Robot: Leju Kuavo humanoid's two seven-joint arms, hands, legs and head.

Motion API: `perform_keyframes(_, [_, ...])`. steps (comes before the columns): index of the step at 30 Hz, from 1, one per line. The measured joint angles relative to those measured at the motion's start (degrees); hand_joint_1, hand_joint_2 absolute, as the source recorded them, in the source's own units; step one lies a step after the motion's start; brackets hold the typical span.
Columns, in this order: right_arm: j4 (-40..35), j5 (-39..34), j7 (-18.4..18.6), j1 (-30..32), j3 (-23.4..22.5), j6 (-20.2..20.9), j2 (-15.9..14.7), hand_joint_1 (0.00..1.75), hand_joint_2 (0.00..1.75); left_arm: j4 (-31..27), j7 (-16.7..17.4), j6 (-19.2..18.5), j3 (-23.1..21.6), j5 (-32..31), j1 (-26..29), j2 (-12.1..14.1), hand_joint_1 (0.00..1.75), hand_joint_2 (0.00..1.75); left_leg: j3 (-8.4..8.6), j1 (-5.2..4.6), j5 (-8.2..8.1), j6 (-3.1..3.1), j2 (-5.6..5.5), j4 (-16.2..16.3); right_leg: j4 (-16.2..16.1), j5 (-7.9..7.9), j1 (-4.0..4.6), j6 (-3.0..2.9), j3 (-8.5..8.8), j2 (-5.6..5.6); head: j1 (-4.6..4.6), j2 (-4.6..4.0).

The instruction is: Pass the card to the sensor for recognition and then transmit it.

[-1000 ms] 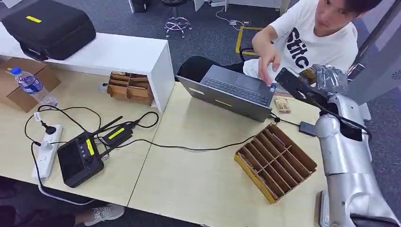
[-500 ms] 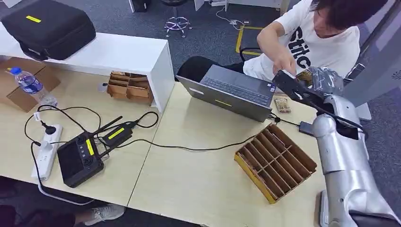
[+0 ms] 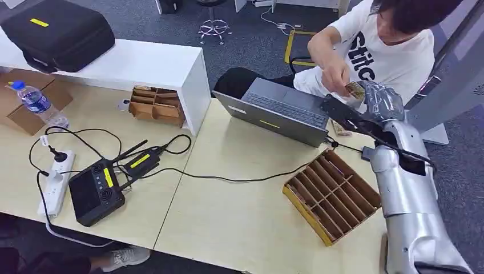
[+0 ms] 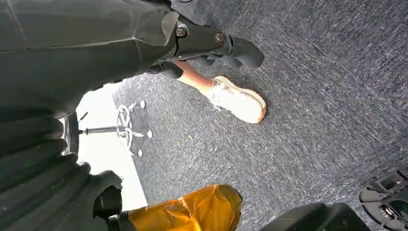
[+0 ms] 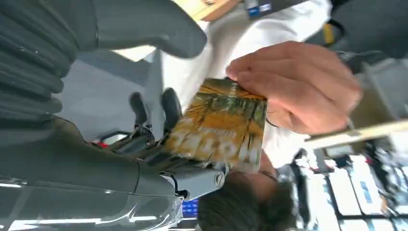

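One yellow-and-green printed card [image 5: 221,125] is in play, and a second small card of the same kind [image 3: 341,127] lies flat on the pale wooden desk [image 3: 240,211] just to the right of the open grey laptop [image 3: 279,111]. There are two brown slotted cardboard trays, one [image 3: 333,194] near the robot's right arm and one [image 3: 157,105] against the white shelf unit [image 3: 125,65]; one black handheld controller [image 3: 96,191], one white power strip [image 3: 54,182], one clear water bottle with a blue cap [image 3: 37,103] and one black carrying case [image 3: 57,31] complete the count. The robot's right hand [image 3: 379,101] is raised over the far desk edge beside the laptop, and the card sits at its dark fingertips [image 5: 168,108], with the thick grey thumb apart from it. A seated person in a white printed T-shirt [image 3: 388,54] pinches the card's other end with one hand [image 5: 293,86], so the card spans between the two hands. Whether the robot's fingers actually grip the card or merely touch it cannot be told. The card is rectangular and glossy, with a golden leafy pattern and pale lettering. The left hand [image 4: 43,183] hangs over grey carpet [image 4: 312,120], its fingers in view and holding nothing.
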Motion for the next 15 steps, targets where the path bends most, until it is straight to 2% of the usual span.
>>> perform_keyframes(6, [-19.42,-10.51,-4.53,14.04,-0.41,-0.55,0.17,0.0,1.75,0.0,0.3,1.27,0.54,0.5,0.31,-0.46,0.0,1.75,-0.01,0.04,-0.03,0.02,-0.06,0.0,-0.03,-0.09,0.0,0.02,0.01,-0.07,-0.04,0.0])
perform_keyframes(10, [-35.03,-20.77,-9.76,28.06,-1.09,-1.0,-0.07,0.0,1.75,0.0,0.5,2.66,2.36,2.05,0.63,-0.98,0.0,1.75,-0.03,0.03,-0.15,0.07,-0.15,0.0,-0.05,-0.2,-0.01,0.02,0.04,-0.18,-0.02,0.0])
perform_keyframes(15, [-51.06,-24.21,-14.99,43.16,-1.88,-4.79,-0.72,0.0,1.75,0.0,0.59,3.78,4.89,3.32,0.73,-1.53,0.0,1.75,-0.04,0.02,-0.29,0.03,-0.13,0.0,-0.05,-0.28,-0.01,0.01,0.03,-0.15,0.0,0.0])
